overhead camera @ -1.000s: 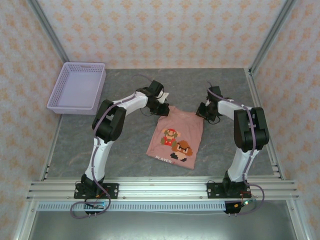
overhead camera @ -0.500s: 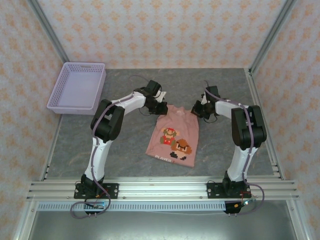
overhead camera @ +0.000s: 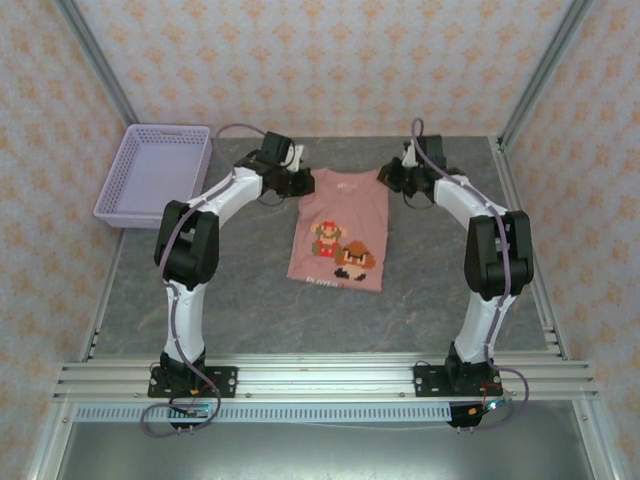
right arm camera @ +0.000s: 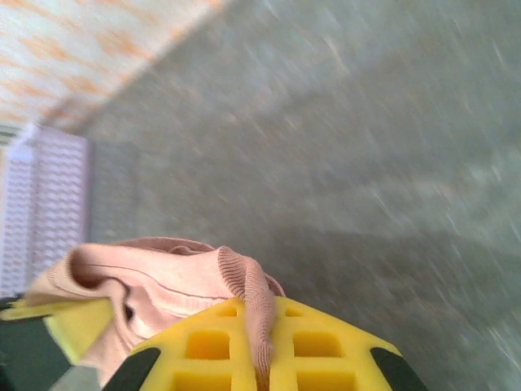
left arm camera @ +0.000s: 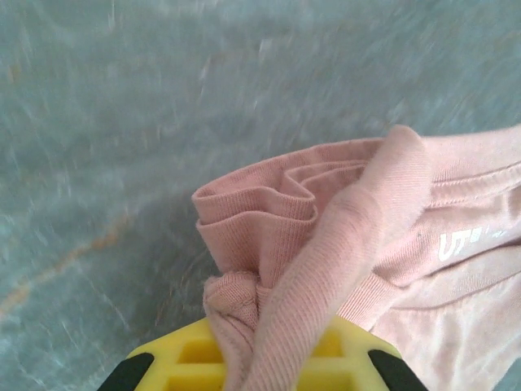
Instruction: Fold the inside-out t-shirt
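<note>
- The left fingers (overhead camera: 295, 184) were pinched shut on the far left corner of the pink t-shirt (overhead camera: 340, 215), up by its shoulder.
- Seen from the left wrist, a bunch of cloth was squeezed between the yellow pads. The ribbed collar band (left arm camera: 366, 220) ran up across them, and folded layers stuck out to the left.
- Small white letters (left arm camera: 456, 244) showed on the cloth just beside the collar band.
- The right fingers (overhead camera: 393, 176) were pinched shut on the far right corner of the t-shirt.
- Seen from the right wrist, a thin ridge of pink cloth ran down between the yellow pads, and more cloth was bunched off to the left.
- The t-shirt was held up over the grey tabletop (overhead camera: 220, 290), about in the middle — its top edge was held between the two pairs of fingers, and its bottom edge pointed toward the arm bases.
- It made a long, narrow shape.
- The blocky print (overhead camera: 338, 250) faced up, in orange, brown and white, with a row of white letters under it.
- Both arms reached far out and bent in toward the t-shirt.
- A purple basket (overhead camera: 155, 200) sat at the far left of the tabletop, well apart from the t-shirt.
</note>
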Action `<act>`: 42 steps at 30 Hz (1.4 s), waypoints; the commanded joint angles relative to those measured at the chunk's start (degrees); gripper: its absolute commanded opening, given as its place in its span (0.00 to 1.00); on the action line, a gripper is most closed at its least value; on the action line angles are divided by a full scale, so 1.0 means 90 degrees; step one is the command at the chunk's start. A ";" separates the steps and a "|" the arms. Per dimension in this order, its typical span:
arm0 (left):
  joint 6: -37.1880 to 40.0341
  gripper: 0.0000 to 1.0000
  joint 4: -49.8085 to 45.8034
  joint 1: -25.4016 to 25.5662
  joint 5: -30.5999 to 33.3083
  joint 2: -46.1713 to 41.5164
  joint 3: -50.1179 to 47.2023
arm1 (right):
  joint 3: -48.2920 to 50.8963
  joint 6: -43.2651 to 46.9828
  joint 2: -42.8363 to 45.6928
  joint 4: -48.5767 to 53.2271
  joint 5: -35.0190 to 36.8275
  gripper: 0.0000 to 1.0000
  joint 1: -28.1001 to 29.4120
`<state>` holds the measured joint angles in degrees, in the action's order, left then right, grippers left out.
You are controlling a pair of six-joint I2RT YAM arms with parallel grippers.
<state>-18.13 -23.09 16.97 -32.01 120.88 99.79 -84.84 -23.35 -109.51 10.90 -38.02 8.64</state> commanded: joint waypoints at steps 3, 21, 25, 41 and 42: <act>0.0296 0.00 -0.0567 -0.0188 0.0443 -0.0236 0.1792 | -0.2047 0.0151 -0.0274 0.0235 0.0006 0.00 0.0016; 0.0346 0.00 0.1541 0.0203 -0.0337 -0.2688 -0.2641 | 0.1670 0.1224 0.2201 -0.0884 -0.0536 0.00 0.0377; -0.0136 0.00 0.2170 0.0715 -0.0290 -0.3612 -0.4353 | 0.3056 0.1238 0.3369 -0.0559 -0.0182 0.00 0.0632; -0.0686 0.00 0.2666 0.1059 0.1026 -0.3019 -0.4891 | 0.2153 0.1514 0.1836 0.0827 0.1569 0.00 0.0683; -0.0664 0.01 0.2704 0.1013 0.1001 -0.2856 -0.4795 | 0.1978 0.1538 0.1602 0.0898 0.1647 0.00 0.0690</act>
<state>-24.40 -1.32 27.51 -25.96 92.25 53.91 -62.78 -11.66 -91.02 16.16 -29.02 14.96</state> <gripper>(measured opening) 0.083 0.069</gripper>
